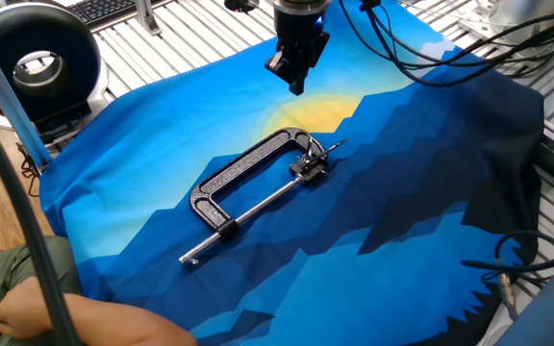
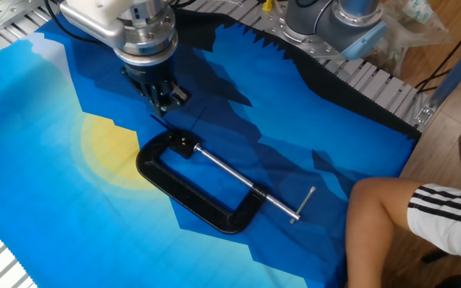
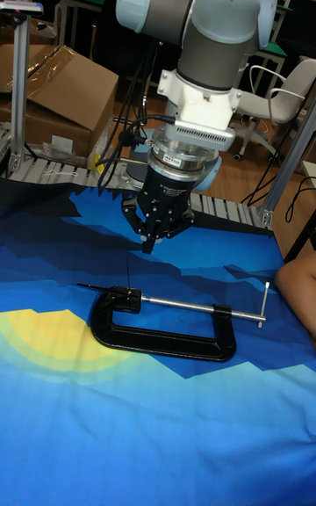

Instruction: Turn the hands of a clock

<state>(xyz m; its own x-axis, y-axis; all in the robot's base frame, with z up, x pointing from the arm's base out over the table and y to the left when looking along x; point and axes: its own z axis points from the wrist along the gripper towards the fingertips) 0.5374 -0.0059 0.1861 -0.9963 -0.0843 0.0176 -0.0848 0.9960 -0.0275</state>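
Note:
The clock (image 1: 248,163) is the small black box held in the end of a black C-clamp lying flat on the blue mountain-print cloth, also seen as the clock (image 2: 174,188) and the clock (image 3: 167,343). The clamp's silver screw rod (image 3: 180,302) runs along the open side. The hands (image 1: 333,146) are thin dark pointers on the box at the clamp's pad end, seen too as the hands (image 3: 127,274) and faintly as the hands (image 2: 160,121). My gripper (image 1: 296,86) hangs above the cloth just beyond that end, apart from the hands. In the tall view the gripper (image 3: 148,247) has its fingers drawn together on nothing; the gripper (image 2: 164,106) shows likewise.
A round black ring device (image 1: 35,62) stands at the back left beside a keyboard (image 1: 113,8). A person's arm (image 1: 46,308) rests at the cloth's near corner, and a knee (image 2: 398,216) on the other side. Cables (image 1: 508,269) trail at the right edge. A cardboard box (image 3: 61,93) sits behind the table.

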